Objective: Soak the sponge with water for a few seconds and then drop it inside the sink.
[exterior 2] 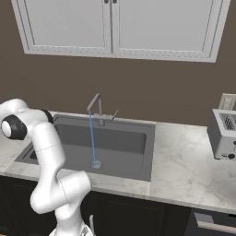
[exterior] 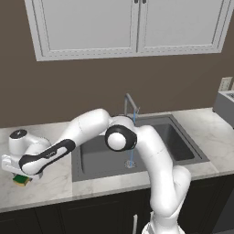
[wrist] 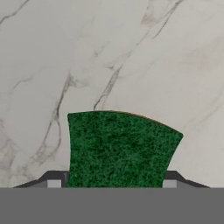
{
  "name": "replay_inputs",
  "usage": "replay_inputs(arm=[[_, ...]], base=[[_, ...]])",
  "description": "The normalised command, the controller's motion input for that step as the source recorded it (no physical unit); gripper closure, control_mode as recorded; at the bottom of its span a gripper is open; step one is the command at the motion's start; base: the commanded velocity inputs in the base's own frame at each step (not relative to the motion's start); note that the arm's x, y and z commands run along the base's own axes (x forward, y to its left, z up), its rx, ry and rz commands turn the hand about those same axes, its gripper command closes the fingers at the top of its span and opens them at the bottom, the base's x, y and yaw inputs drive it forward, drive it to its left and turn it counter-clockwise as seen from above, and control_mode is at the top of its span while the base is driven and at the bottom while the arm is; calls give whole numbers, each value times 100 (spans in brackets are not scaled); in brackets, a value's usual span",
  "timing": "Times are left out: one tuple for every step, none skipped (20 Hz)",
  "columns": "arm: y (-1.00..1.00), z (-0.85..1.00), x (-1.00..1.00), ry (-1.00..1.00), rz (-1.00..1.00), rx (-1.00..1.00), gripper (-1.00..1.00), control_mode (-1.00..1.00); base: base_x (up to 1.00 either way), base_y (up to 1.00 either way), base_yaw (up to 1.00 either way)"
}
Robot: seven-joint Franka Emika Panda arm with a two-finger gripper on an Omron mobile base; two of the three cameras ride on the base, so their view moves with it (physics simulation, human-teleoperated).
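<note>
No legible text, labels, brand marks, numbers or signs found in any view. None readable on the cabinets (exterior: 132,25), toaster (exterior 2: 223,133), wall outlet (exterior 2: 227,101), sponge (wrist: 118,148) or bench (exterior 2: 184,166).

I am looking at my arm (exterior: 151,155): it is showing smooth, glossy white shells, rounded and tubular, swelling at each bend. A dark round cap is sitting at the elbow joint (exterior: 119,139), and a black band is wrapping the forearm near the wrist (exterior: 45,155). In the hand view, the gripper (wrist: 111,183) is showing dark finger tips (wrist: 54,179) with small light grey square pads.
</note>
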Motion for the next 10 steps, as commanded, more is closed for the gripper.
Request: replay_inputs(arm=[[0, 0, 0, 0, 0, 0, 100, -100], [0, 19, 0, 0, 0, 0, 100, -100], [0, 32, 0, 0, 2, 0, 100, -100], [0, 47, 0, 0, 4, 0, 100, -100], [-5, 56, 0, 0, 5, 0, 100, -100], [-7, 62, 0, 0, 6, 0, 100, -100], [-8, 65, 0, 0, 6, 0, 100, -100], [-7, 70, -8, 0, 6, 0, 100, -100], [-9, 64, -6, 0, 7, 0, 100, -100], [-12, 53, 0, 0, 11, 0, 100, -100]], base=[[0, 0, 0], [0, 0, 0], [0, 0, 0], [0, 0, 0], [0, 0, 0], [0, 0, 0], [0, 0, 0], [0, 0, 0], [0, 0, 0], [0, 0, 0]])
